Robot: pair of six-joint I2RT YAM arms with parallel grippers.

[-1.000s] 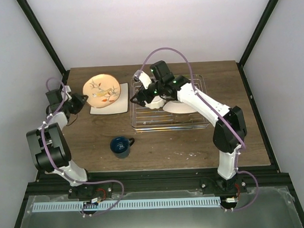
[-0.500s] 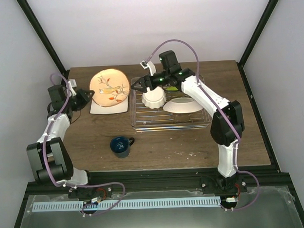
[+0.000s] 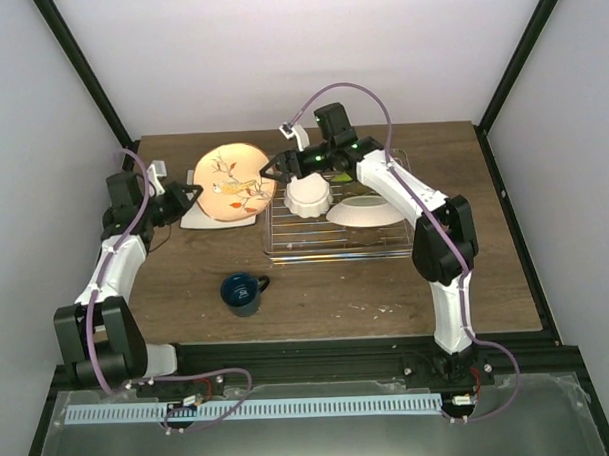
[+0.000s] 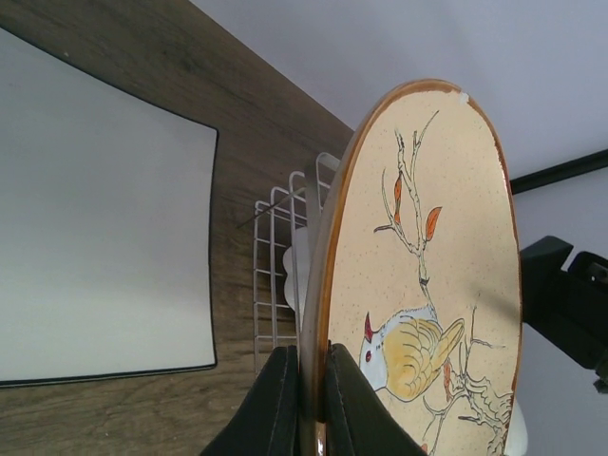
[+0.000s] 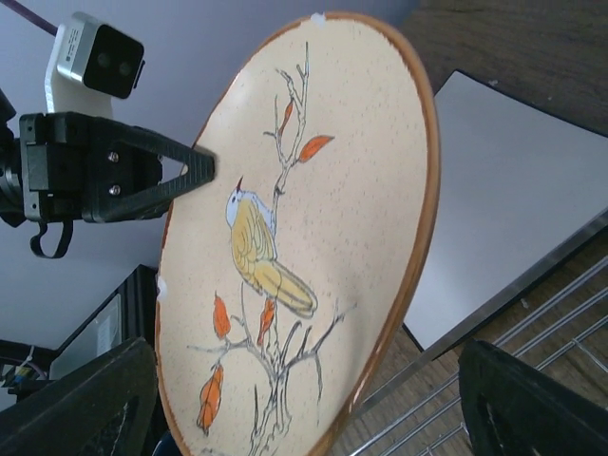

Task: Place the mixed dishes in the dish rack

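The beige floral round plate [image 3: 235, 180] [image 4: 427, 256] [image 5: 294, 218] hangs tilted above the white square plate [image 3: 220, 217] [image 4: 95, 218] [image 5: 513, 199]. My left gripper [image 3: 190, 194] [image 4: 313, 399] is shut on its left rim. My right gripper [image 3: 270, 169] [image 5: 306, 353] stands open at the plate's right rim, over the left end of the dish rack [image 3: 385, 247] [image 5: 541, 323]; in the right wrist view the plate fills the gap between its fingers. A small white scalloped bowl [image 3: 308, 196] sits in the rack. The dark blue mug [image 3: 243, 293] stands on the table.
A pale round dish [image 3: 366, 212] lies in the rack right of the bowl. The rack's wire corner [image 4: 275, 237] shows just behind the held plate. Dark frame posts rise at both back corners of the wooden table [image 3: 317, 298].
My left gripper has carried the floral plate rightward toward the rack. My right gripper has stayed open over the rack and turned toward the plate's right rim.
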